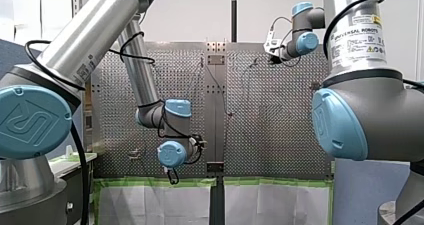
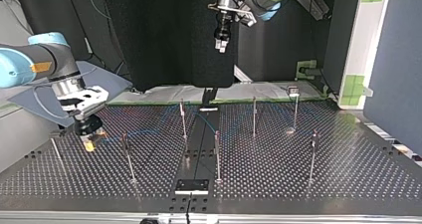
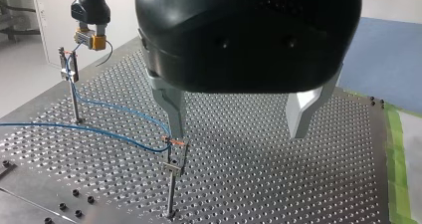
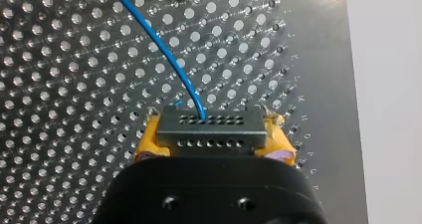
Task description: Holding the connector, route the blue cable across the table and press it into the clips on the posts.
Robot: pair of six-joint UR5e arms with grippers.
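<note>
**Fig. 1.** Right pincer (image 4: 214, 143) is clenched on the connector (image 4: 211, 124) between yellow pads, so the blue cable (image 4: 159, 42) trails ahead of it, free for routing. Left pincer (image 3: 238, 134) hangs released above the table (image 3: 298, 184), with 2 clip posts (image 3: 171, 194) ahead of it, probably waiting to press.

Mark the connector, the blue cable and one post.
connector (image 4: 211, 129): right wrist view, on its grey face between the two rows of holes.
blue cable (image 4: 171, 57): right wrist view, mid-run ahead of the connector.
post (image 3: 171, 191): left wrist view, on its lower shaft.
</note>
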